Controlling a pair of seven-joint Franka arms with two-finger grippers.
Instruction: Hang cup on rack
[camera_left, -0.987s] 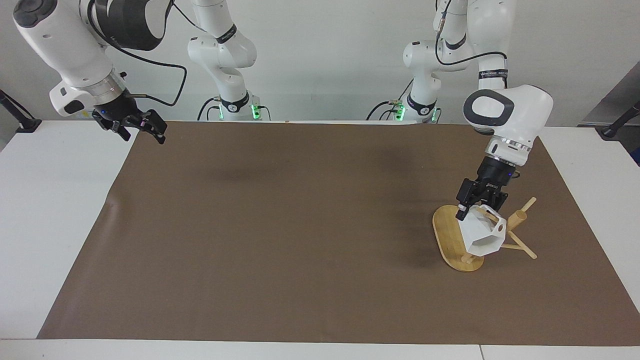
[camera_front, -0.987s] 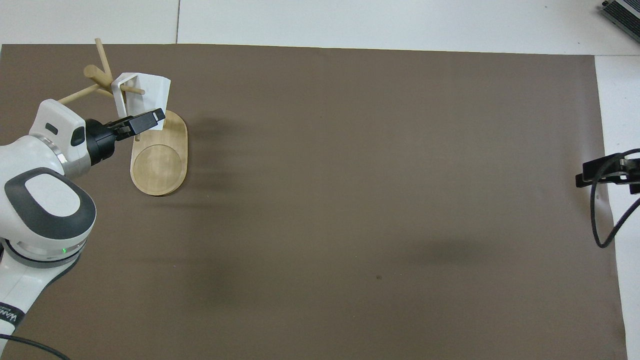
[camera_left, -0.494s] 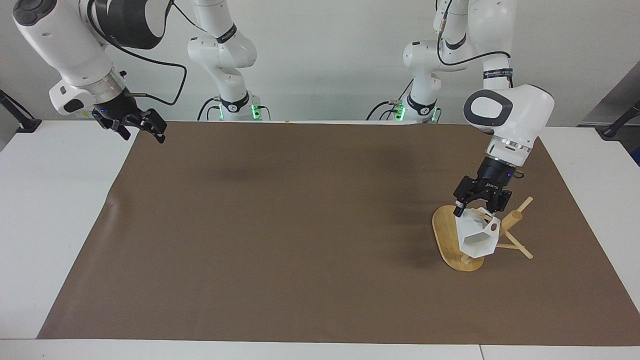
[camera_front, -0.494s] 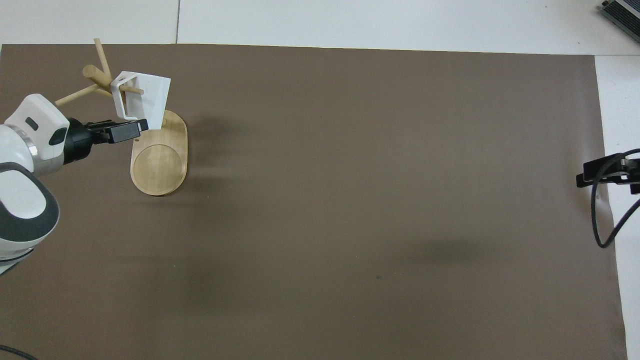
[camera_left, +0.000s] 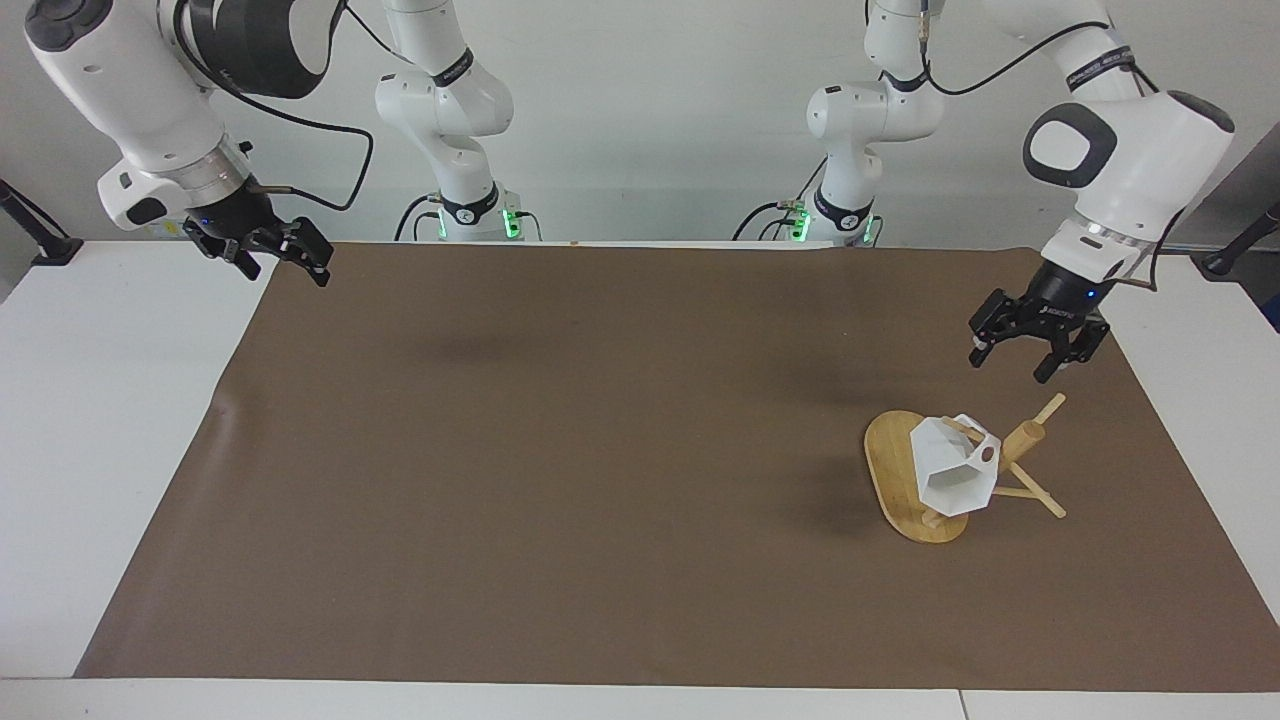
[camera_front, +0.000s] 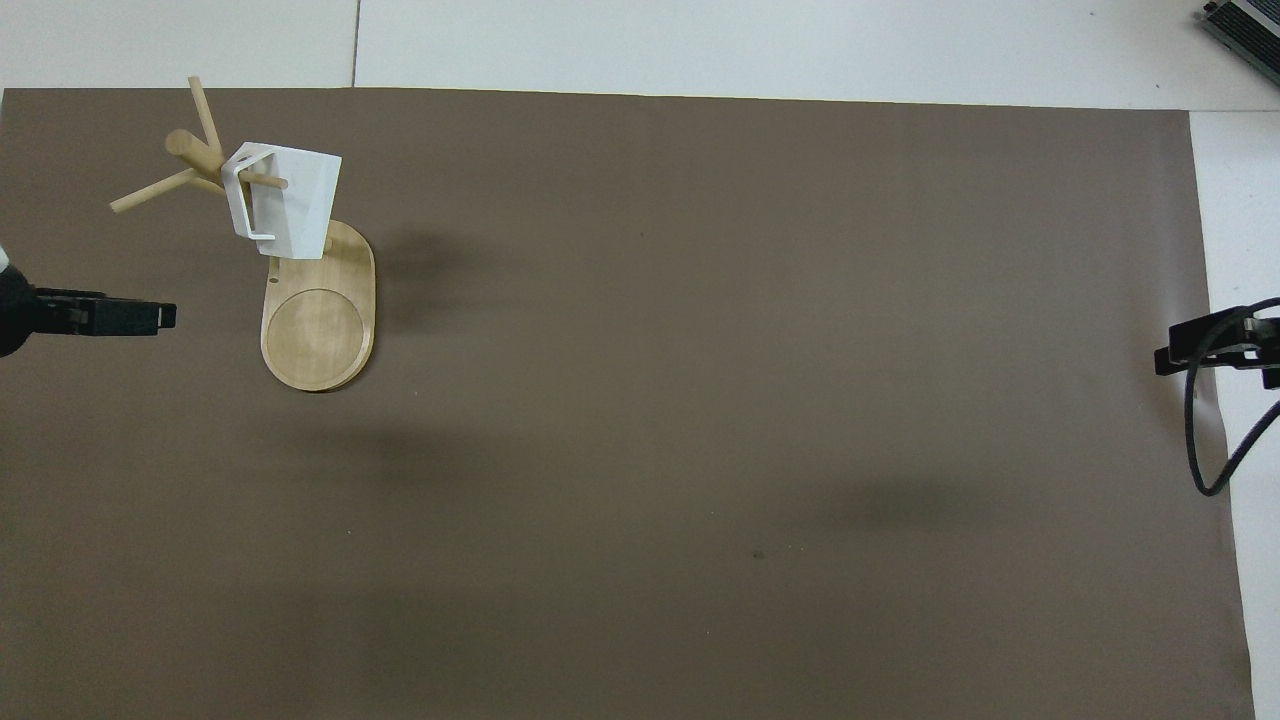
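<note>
facing view, lower right of the frame: the cup (camera_left: 955, 470) hangs on the rack (camera_left: 900, 475), well below my left gripper (camera_left: 1030, 355), which is up in the air with nothing touching it. the cup is white and faceted, tilted, a thin peg through its handle. my left gripper's fingers are spread wide and empty. my right gripper (camera_left: 275, 255) waits at upper left, open, holding nothing.

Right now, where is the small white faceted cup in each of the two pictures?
Facing view: small white faceted cup hangs on a peg, lower part toward the picture's right edge.
Overhead view: cup near the upper left corner.
Shared landmark: the light bamboo rack with its oval base.
</note>
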